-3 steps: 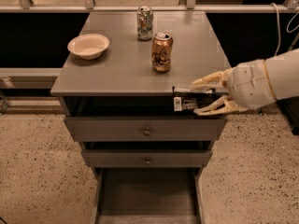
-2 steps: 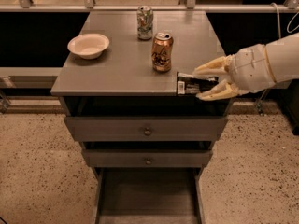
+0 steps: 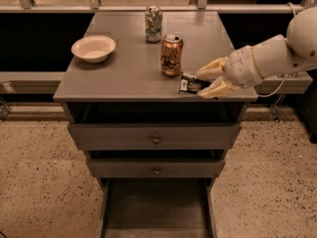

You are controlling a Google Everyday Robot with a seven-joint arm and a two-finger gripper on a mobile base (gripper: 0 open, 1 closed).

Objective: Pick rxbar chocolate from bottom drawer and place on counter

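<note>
Robot gripper (image 3: 200, 85), extended from the right, clasps the rxbar chocolate (image 3: 189, 84) between its jaws at the front right edge of the counter (image 3: 124, 69), just beside a copper-coloured can (image 3: 172, 54). Below, the bottom drawer (image 3: 154, 208) stands open.

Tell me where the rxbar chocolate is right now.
In the camera view, the rxbar chocolate is held in the gripper at the front right of the counter, just right of the copper can.
</note>
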